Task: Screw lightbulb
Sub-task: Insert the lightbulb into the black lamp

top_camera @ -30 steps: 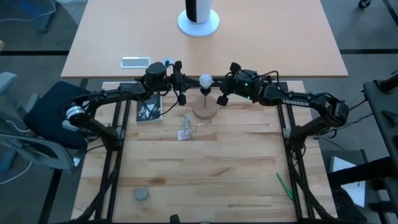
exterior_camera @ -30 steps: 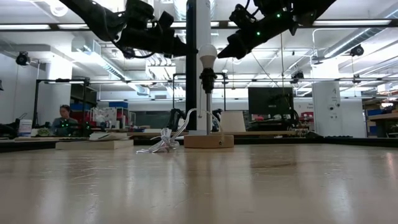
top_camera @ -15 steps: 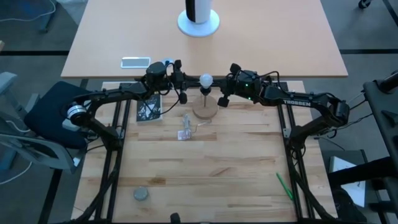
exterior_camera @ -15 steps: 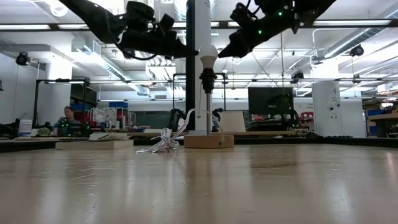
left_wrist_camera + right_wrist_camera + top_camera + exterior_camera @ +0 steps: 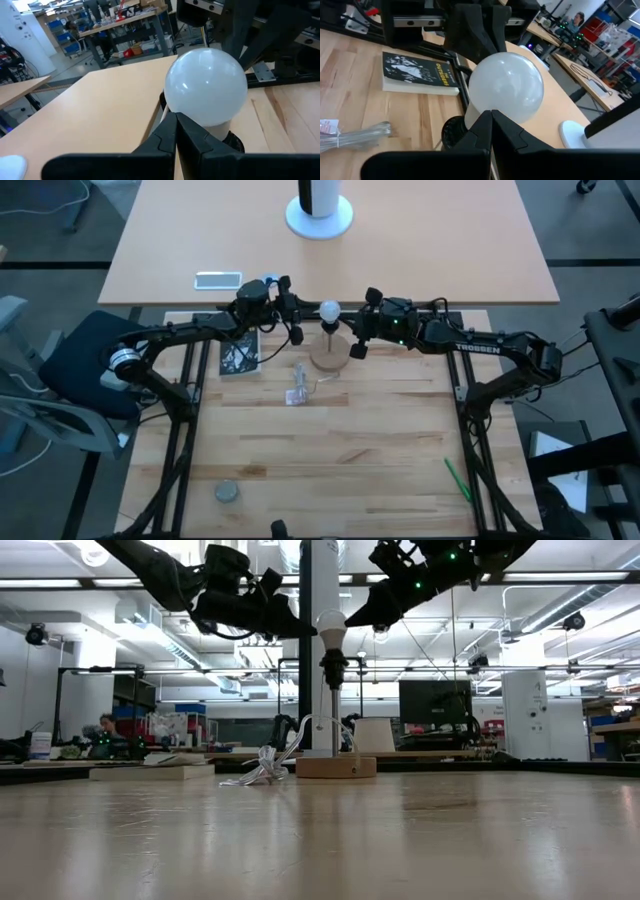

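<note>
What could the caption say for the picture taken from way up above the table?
Two robot grippers, left gripper and right gripper, flank a white lightbulb seated in its socket.

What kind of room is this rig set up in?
Most likely a robotics lab or workshop: rows of workbenches with monitors behind the table, exposed ceiling ducts and strip lights, and a person seated at a far bench.
</note>
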Tool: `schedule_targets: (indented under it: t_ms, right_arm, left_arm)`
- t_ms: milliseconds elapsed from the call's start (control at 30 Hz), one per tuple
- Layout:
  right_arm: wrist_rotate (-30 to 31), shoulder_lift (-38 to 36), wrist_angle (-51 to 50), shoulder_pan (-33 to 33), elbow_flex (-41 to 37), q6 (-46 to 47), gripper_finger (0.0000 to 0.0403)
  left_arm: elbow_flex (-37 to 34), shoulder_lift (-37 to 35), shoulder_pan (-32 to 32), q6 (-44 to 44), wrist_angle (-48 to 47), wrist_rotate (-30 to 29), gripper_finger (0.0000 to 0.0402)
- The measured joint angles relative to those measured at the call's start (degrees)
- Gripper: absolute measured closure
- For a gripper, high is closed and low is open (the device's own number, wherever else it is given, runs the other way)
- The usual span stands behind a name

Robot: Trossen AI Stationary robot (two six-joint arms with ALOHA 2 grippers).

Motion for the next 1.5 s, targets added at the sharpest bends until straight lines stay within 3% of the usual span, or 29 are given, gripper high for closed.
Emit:
schedule_targets:
  t_ms: [467, 733, 1033, 1200, 1500]
  right_arm:
    - [6.2, -1.1, -3.3, -0.2, 0.0, -0.4, 0.0403]
    - [6.9, -1.1, -3.3, -2.4, 0.0, -1.4, 0.0403]
    - [-2.0, -0.1, -0.3, -4.9, 0.0, -1.0, 0.0403]
    - [-4.6, 1.4, 0.5, -5.1, 0.0, -0.7, 0.0403]
    - [-5.1, 1.4, 0.1, -4.5, 0.0, 0.0, 0.0403]
  left_arm:
    - [0.0, -1.2, -0.1, -0.4, -1.0, -1.9, 0.0401]
    - [0.0, -2.4, -0.1, -0.4, -1.8, 2.9, 0.0401]
    - [0.0, -2.6, -0.2, 0.1, -2.3, 4.6, 0.0401]
    - [0.0, -2.7, -0.2, 0.4, -2.6, 8.8, 0.0401]
    - [0.0, -1.7, -0.2, 1.7, -2.2, 4.1, 0.0401]
